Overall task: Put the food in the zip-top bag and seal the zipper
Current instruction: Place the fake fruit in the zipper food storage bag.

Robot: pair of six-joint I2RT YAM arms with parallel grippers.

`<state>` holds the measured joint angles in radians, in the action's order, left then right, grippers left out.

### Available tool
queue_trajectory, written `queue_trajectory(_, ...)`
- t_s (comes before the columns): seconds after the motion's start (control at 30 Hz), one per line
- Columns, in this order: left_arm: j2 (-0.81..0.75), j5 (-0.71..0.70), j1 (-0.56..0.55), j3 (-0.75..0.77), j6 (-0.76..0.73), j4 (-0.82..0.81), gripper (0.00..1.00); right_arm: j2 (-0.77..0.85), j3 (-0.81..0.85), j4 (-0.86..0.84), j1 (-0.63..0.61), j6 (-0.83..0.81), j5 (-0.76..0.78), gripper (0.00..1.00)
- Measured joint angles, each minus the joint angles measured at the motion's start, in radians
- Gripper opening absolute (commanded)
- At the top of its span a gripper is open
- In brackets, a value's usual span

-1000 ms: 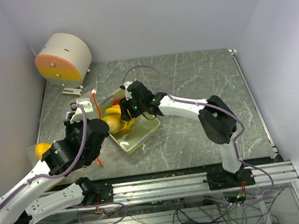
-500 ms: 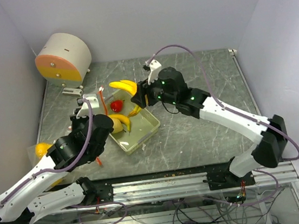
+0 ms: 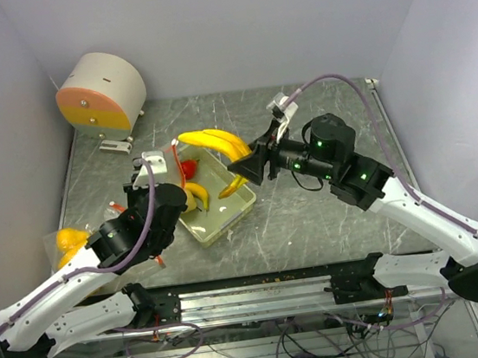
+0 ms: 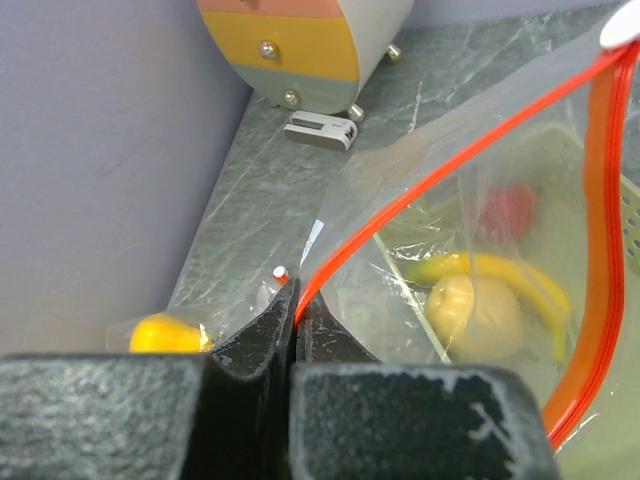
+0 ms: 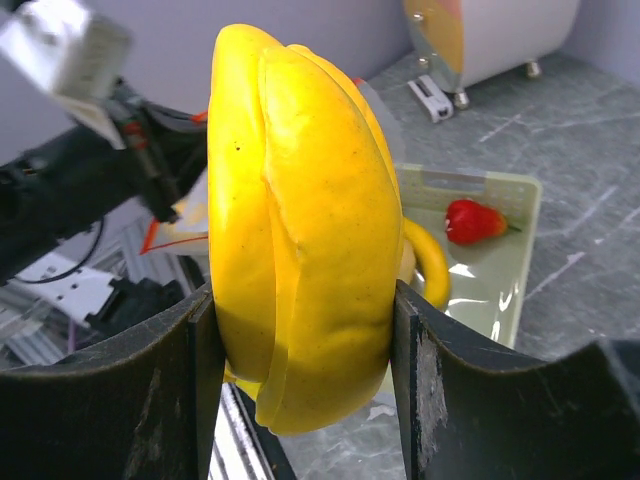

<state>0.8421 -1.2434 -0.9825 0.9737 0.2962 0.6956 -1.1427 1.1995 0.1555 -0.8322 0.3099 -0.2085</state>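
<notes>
I am seeing the right tool [image 3: 253, 165] pulled back and raised compared with 1 second ago, when it was reaching down into the tray [image 3: 227, 221]. It is now carrying the banana bunch [image 3: 215, 143] in the air over the tray's far edge. Its 2 fingers are clamped on the bunch's flanks, clearly shown in the right wrist view. The left arm is sitting almost where it was.

From above, the bunch's long axis is running roughly left to right across the desk [image 3: 330, 211], with its far tip pointing left toward the bag [image 4: 470, 170] and its other end curving down by the tool. In the right wrist view it is standing upright between the fingers.

The left tool [image 4: 295, 322] is pinched together on the bag's zipper strip [image 4: 603, 230], and the strip is looping away from it with the mouth gaping. Through the clear plastic I am making out the red piece [image 3: 187, 168] and 2 yellow fruits [image 3: 191, 198] lying in the tray. Another yellow fruit [image 3: 70, 241] is lying at the desk's left edge.
</notes>
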Motion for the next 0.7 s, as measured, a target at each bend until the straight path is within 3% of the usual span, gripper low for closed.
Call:
queue_trajectory(0.37,0.060,0.019,0.000,-0.040,0.026,-0.090,0.07,-0.003,-0.130,-0.087,0.000,0.077,-0.175,0.15)
queue_trajectory(0.7,0.018,0.035,0.000,-0.060,0.016,-0.154,0.07,-0.095,-0.164,-0.151,-0.001,0.127,-0.188,0.12)
